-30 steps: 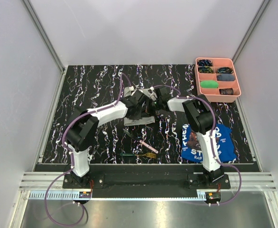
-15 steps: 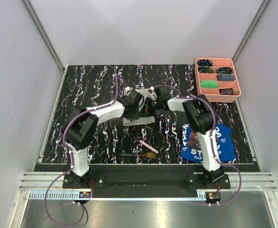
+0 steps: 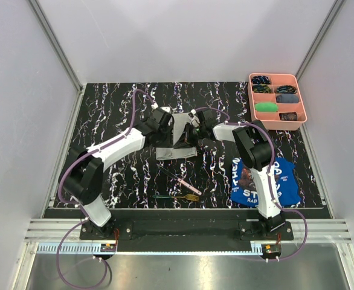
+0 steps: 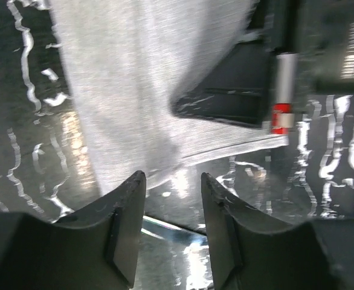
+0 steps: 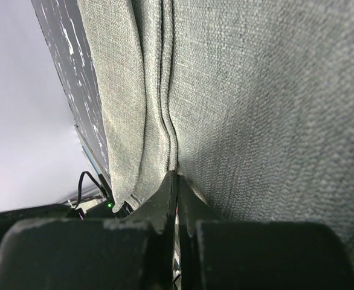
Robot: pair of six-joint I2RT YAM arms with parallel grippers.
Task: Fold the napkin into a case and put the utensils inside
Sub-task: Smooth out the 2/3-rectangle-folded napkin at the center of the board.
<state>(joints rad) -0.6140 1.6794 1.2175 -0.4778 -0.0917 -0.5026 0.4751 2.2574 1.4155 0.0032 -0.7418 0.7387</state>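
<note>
Napkin fold pinched in right end effector (clear only from its wrist view); left end effector spread, empty.

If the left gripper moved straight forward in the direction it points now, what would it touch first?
Most likely the napkin: the grey cloth lies just ahead of the open left gripper. The right gripper, pinching the cloth, lies off to the right. Depth is unclear.

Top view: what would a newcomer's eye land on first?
Mid-table, the grey napkin lies flat, pinched in the shut right hand, while the open left hand hovers empty beside it. Toward the near edge lie the pink knife and green fork; a blue printed cloth sits at the right.
</note>
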